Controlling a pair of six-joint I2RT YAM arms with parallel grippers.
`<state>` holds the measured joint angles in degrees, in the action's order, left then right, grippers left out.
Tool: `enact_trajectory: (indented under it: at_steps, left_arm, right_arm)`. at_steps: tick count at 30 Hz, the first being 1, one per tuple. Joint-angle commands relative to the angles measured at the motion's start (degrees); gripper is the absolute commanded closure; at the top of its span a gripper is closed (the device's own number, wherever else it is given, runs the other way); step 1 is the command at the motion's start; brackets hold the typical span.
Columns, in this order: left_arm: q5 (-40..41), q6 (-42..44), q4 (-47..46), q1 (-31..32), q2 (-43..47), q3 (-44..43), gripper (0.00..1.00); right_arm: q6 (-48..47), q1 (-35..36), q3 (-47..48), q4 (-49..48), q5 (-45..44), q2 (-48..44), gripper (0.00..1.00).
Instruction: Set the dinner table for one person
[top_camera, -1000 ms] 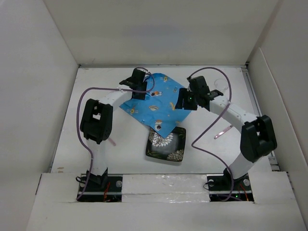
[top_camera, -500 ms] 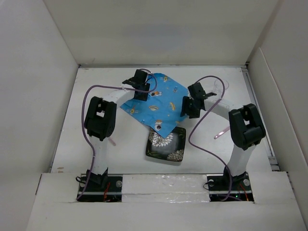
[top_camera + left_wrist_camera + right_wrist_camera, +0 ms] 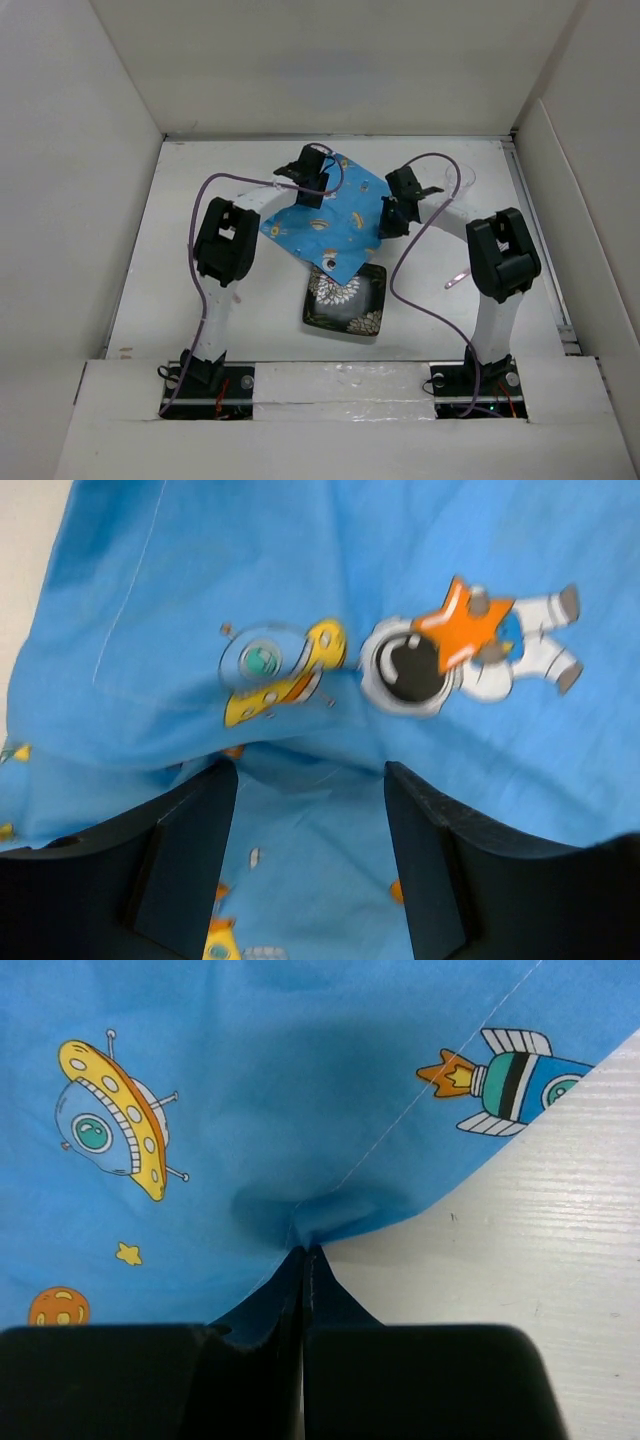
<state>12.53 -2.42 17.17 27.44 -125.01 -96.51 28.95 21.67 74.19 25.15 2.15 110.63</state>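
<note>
While the right claw pinches the edge of the blue mat, probably to pull it flat on the desk, the left claw stands wide above it.

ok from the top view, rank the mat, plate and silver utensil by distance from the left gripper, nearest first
From the left gripper:
1. mat, directly under it.
2. plate, toward the arm bases, slightly right.
3. silver utensil, far over on the right side.

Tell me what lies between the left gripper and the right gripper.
The blue cartoon-print mat, spread from left gripper to right gripper; the top external view shows it.
</note>
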Motion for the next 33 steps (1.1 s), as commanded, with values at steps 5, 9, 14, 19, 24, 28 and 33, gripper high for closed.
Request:
enact_trajectory:
  at_steps: [5,9,14,19,24,28,33]
  left_arm:
    - [5.7,-0.6,-0.1,-0.5,-4.7,-7.4,0.94]
    - [5.1,-0.7,-0.4,-4.1,-3.3,-8.4,1.0]
    - [0.2,-6.0,0.5,-10.6,1.0,-8.2,1.0]
    - [-15.4,-12.3,-2.6,-21.3,7.8,-3.9,1.0]
    - [-23.3,-17.0,-3.4,-29.2,10.3,0.6,0.81]
    - [-24.1,-20.2,-2.6,-35.0,12.2,3.5,0.61]
    - [-16.5,-18.3,-2.1,-34.4,18.9,9.1,0.62]
  right_arm:
    - [-0.2,-0.6,6.7,-2.1,-1.8,-0.1,1.0]
    - [-0.9,-2.9,12.8,-0.5,-4.0,2.0,1.0]
    - [-3.3,-7.1,25.6,0.5,-5.8,7.6,1.0]
    - [-3.9,-8.9,42.5,8.5,-5.6,17.9,1.0]
    - [-3.8,-9.5,46.7,9.6,-6.5,18.7,0.61]
    - [-4.0,-8.1,38.5,8.1,-6.4,13.9,0.42]
    - [-3.7,-5.9,23.9,0.2,-6.3,1.8,0.86]
